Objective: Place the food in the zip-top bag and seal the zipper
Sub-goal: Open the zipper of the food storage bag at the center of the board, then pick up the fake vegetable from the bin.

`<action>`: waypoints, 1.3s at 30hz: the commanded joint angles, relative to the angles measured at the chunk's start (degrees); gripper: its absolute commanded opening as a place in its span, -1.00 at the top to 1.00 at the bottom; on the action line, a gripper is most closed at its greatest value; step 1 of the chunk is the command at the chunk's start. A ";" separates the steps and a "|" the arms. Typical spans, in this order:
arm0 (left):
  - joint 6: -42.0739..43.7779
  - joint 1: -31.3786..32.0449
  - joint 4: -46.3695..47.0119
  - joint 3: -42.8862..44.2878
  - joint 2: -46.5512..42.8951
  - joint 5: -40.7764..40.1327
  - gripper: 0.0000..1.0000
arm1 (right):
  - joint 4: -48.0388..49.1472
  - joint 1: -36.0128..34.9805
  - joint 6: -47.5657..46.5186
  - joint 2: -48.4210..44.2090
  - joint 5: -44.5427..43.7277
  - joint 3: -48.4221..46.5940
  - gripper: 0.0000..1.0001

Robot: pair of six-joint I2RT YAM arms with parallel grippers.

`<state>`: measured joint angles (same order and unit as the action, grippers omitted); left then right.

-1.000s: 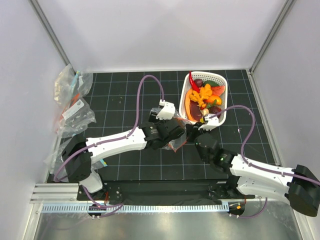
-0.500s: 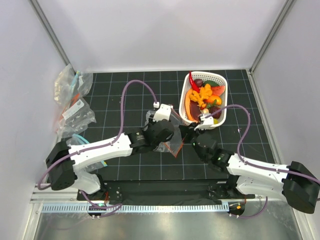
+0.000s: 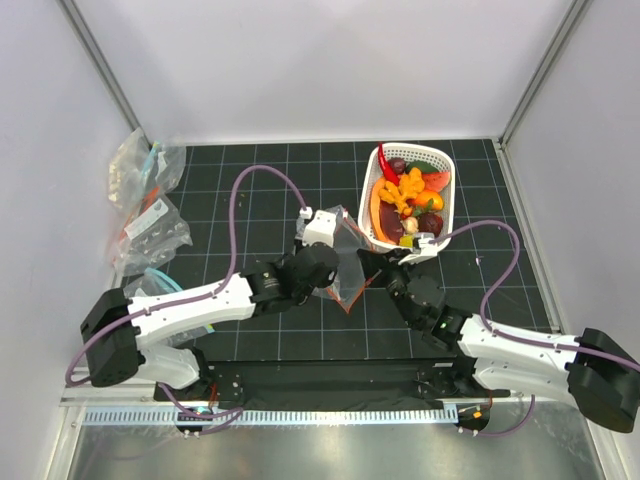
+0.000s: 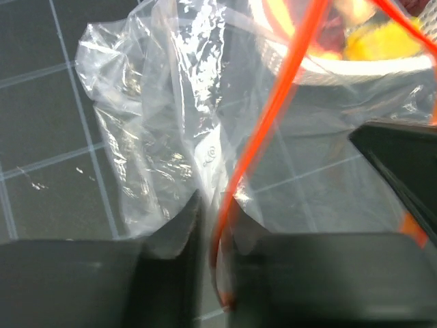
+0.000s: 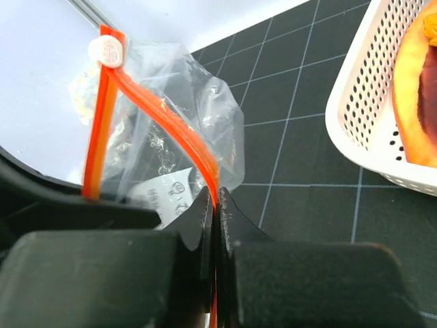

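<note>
R claw [image 5: 215, 199] pinched shut on zipper [image 5: 164, 113], lower mid frame; L claw [image 4: 215, 208] narrow gap round it, grip unclear.

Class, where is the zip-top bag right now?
In the top view the zip-top bag is mid-table, between the left hand and right hand, beside the white basket.

Crumpled clear bag [image 4: 157, 123] mid-frame over black grid mat [image 4: 41, 137], orange zipper [image 4: 273, 116] slanting from top right down between the left gripper [image 4: 213, 225] fingers at bottom centre, white basket [image 4: 355, 68] with yellow food [image 4: 374, 44] upper right
</note>
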<state>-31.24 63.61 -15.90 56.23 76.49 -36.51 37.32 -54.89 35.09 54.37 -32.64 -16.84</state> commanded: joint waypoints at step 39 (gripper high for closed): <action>-1.45 -14.04 -14.60 8.55 2.35 4.79 0.99 | -17.37 1.01 -14.26 -0.49 -0.14 -10.67 -0.55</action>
<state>-32.56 49.52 -31.16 64.90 82.15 -31.77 19.03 -54.48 20.88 56.45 -28.49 -27.90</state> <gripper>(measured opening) 0.011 0.771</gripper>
